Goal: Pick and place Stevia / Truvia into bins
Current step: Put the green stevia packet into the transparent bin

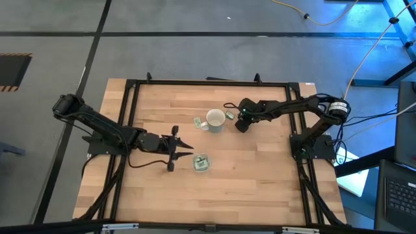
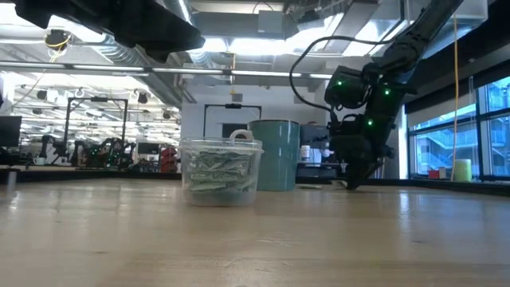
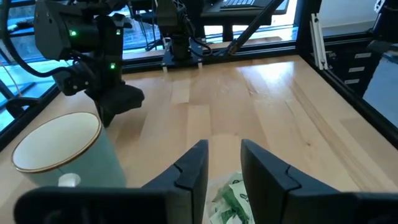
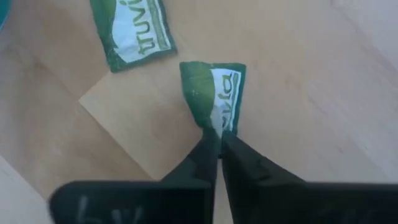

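My right pincer point(image 4: 217, 138) is squeezed tight on one end of a green and white Truvia packet point(image 4: 214, 93). The packet crumples where I pinch it, and it lies on the wooden surface point(image 1: 260, 175) next to the teal mug point(image 1: 215, 121). Another Truvia packet point(image 4: 132, 30) lies flat just beside it, not touching. One more packet point(image 1: 197, 121) lies on the other side of the mug.

The clear plastic cup point(image 2: 221, 171) stands closer to the middle of the surface, apart from the mug. It is stuffed with green packets point(image 2: 219, 168).

My left pincer point(image 3: 222, 163) hangs high up, to one side of the cup. Its two fingers point(image 3: 193, 167) are spread apart and hold nothing.
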